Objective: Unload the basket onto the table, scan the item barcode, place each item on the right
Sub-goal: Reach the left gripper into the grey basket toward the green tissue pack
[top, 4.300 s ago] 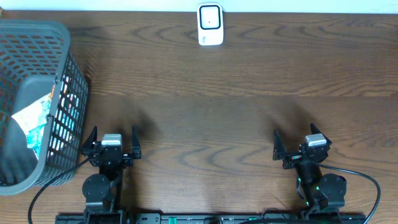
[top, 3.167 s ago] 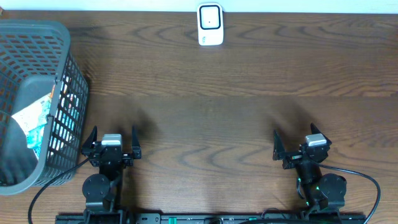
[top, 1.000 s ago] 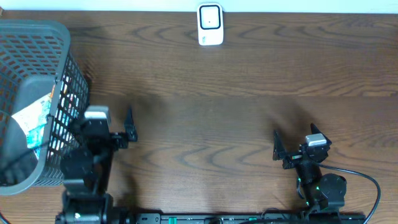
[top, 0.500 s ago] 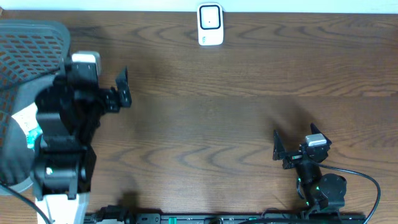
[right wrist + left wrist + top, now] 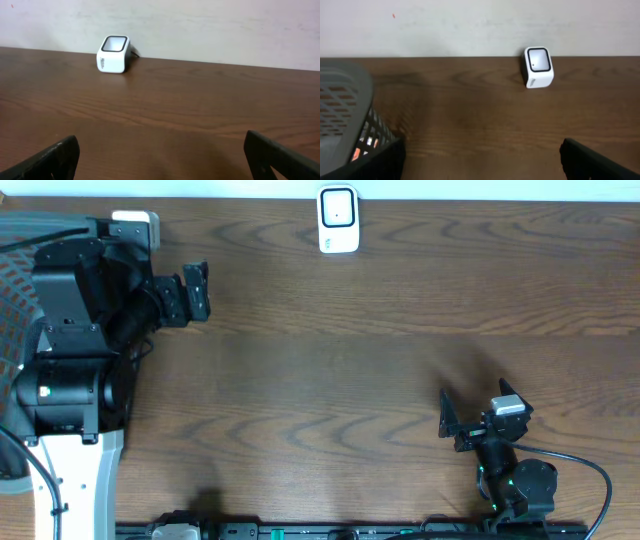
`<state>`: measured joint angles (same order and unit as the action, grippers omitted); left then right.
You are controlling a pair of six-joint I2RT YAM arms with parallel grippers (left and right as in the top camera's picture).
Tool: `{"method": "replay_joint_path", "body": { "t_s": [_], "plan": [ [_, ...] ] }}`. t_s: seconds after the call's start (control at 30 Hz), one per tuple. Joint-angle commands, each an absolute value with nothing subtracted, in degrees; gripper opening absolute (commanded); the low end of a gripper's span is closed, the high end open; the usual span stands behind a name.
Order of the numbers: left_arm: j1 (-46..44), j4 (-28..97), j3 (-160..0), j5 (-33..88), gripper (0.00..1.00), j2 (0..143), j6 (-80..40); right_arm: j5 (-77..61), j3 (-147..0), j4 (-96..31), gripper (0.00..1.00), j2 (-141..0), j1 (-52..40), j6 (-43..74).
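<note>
The white barcode scanner [image 5: 338,220] with a dark window stands at the table's far edge, also seen as the scanner [image 5: 537,67] and the scanner [image 5: 113,54]. My left gripper [image 5: 175,298] is raised at the far left beside the grey mesh basket [image 5: 12,290], open and empty; in its wrist view the left gripper [image 5: 480,162] frames bare wood. The item is mostly hidden: only orange and white bits [image 5: 362,146] show through the basket's mesh [image 5: 345,100]. My right gripper [image 5: 478,408] rests open near the front right, the right gripper [image 5: 167,160] holding nothing.
The left arm's black and white body [image 5: 70,370] covers most of the basket from above. A pale wall runs behind the table's far edge [image 5: 445,56]. Brown wooden tabletop [image 5: 340,370] lies between the two arms.
The left arm has risen higher and moved toward the far side, now over the basket, its gripper still open. The right arm has not moved.
</note>
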<state>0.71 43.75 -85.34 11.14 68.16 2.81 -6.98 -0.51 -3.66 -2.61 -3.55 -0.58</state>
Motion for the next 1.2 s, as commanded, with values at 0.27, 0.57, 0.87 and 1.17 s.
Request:
{"method": "replay_joint_path", "body": {
  "t_s": [0.27, 0.57, 0.87, 1.17],
  "plan": [
    [11.03, 42.61, -98.24, 4.34, 0.98, 69.67, -8.62, -6.74, -0.32, -3.81, 0.99, -2.52, -3.2, 0.19],
    [32.36, 57.76, -100.2, 1.83, 0.93, 73.36, -19.88, -6.74, -0.32, -3.81, 0.99, -2.52, -3.2, 0.19],
    [42.22, 62.06, -93.56, 1.83, 0.92, 83.09, -19.14, -6.74, -0.32, -3.81, 0.99, -2.52, -3.2, 0.19],
    [43.24, 56.75, -85.06, 1.34, 0.74, 88.29, -20.71, -6.74, -0.32, -3.81, 0.99, -2.52, -3.2, 0.19]
  ]
}}
